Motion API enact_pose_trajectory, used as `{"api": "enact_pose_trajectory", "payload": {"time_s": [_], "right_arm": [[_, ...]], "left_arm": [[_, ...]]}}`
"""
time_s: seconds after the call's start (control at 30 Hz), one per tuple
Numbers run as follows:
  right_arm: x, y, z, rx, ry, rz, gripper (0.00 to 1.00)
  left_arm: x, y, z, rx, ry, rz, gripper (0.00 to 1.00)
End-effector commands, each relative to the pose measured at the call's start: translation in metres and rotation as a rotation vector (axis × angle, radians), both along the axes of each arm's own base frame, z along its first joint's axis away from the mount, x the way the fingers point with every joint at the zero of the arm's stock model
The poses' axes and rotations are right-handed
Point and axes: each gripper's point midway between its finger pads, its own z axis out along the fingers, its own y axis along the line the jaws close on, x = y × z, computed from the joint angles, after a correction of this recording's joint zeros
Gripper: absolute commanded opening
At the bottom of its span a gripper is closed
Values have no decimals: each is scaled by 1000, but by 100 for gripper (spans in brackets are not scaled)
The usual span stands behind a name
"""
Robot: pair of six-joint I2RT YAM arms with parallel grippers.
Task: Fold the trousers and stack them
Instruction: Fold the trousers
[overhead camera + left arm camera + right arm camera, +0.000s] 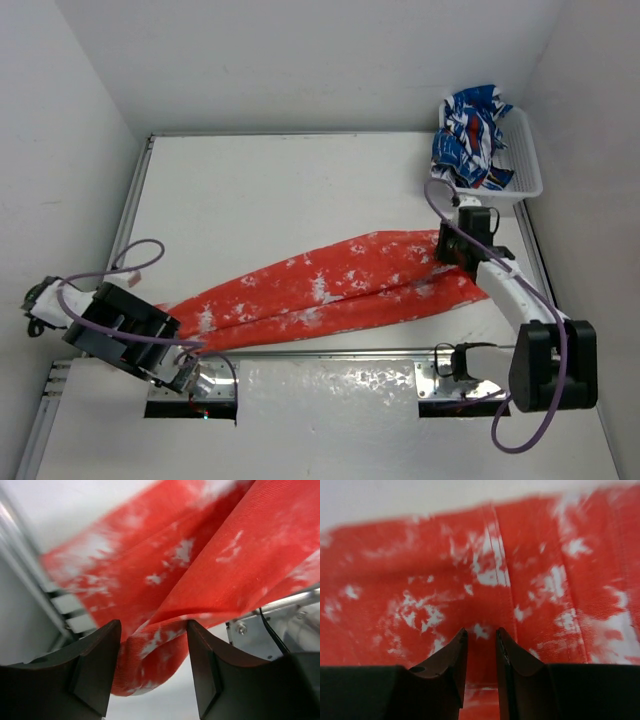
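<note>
Left tool (154, 627): sitting low at the near edge of the table (280, 190), toward the near left corner. Its jaws are standing well apart. A bunched fold of red cloth is lying in the gap and reaching both inner faces, looking slack rather than squeezed. A metal rail is running past on the left of the wrist view, and a bracket with a screw is showing on the right.

Trousers (340, 285): lying flat on the table as one long red-orange band with white speckles. They are running diagonally from the near left corner up toward the right edge. Two layers or legs are showing, one lying along the other, with a seam line between them. The left end is sitting in the left tool and the right end is sitting under the right tool.

Right tool (481, 630): hovering over the right end of the trousers, close to the right edge. Its jaws are drawn almost together, and red cloth is showing through the thin slit between them, but it is pinching none of the fabric.

Basket (530, 175): a white one, sitting at the far right corner, just beyond the right tool. It is holding a crumpled blue, white and red garment (470, 135).
</note>
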Motion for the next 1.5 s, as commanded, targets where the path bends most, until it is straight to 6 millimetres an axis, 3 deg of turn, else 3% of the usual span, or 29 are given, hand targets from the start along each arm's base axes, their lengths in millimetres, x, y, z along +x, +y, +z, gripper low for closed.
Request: {"api": "enact_pose_trajectory", "payload": {"time_s": [0.0,0.07,0.13,0.2,0.23,0.3,0.33,0.37,0.47,0.6,0.63,0.7,0.73,0.77,0.8,0.83,0.87,0.9,0.93,0.97,1.03,1.27,1.4,1.43,1.47], "right_arm": [[-38,11,-44,62,193,-45,26],[-44,15,-65,90,289,-69,26],[-37,17,-79,108,354,-97,26],[-26,14,-84,109,367,-143,26],[-8,12,-78,113,335,-161,25],[3,8,-84,107,348,-215,25],[19,6,-75,109,316,-231,25],[24,5,-74,109,309,-244,25],[42,-2,-66,100,290,-272,25],[45,0,-61,113,299,-270,26],[42,2,-61,123,302,-265,26],[37,2,-58,118,298,-260,28],[33,-1,-53,103,281,-259,29],[31,-2,-50,94,272,-253,29],[30,-4,-47,77,265,-234,30],[30,-5,-42,68,249,-220,31],[30,-5,-39,60,244,-207,32],[30,-5,-37,47,242,-182,32],[33,-1,-33,63,231,-159,33],[34,1,-31,71,226,-143,34],[35,6,-30,83,225,-116,35],[24,8,-40,97,277,-111,39],[22,6,-46,96,280,-139,39],[22,6,-46,99,278,-146,39],[22,6,-47,97,276,-151,39]], "left_arm": [[-6,36,-19,224,105,89,52],[10,38,-22,245,77,101,51],[32,48,-22,294,25,145,51],[68,54,-18,342,-43,130,49],[82,53,-15,334,-75,176,49],[125,51,-2,364,-159,145,49],[139,46,2,350,-187,162,49],[158,37,4,341,-210,124,48],[209,44,33,317,-316,143,47],[232,51,58,238,-311,180,47],[231,50,64,218,-308,165,47],[213,27,83,80,-277,82,47],[198,26,90,98,-277,-61,49],[183,13,94,67,-258,-171,50],[144,-19,86,-34,-146,-282,51],[128,-23,86,23,-130,-426,52],[99,-27,61,30,-8,-453,53],[87,-29,50,60,36,-473,53],[65,-44,27,44,101,-495,53],[54,-39,17,83,160,-505,53],[30,-53,-6,29,241,-481,52],[9,-44,-44,120,353,-394,48],[19,-22,-72,293,353,-300,48],[38,-3,-74,391,291,-249,48],[42,-1,-79,410,273,-202,48]]}}
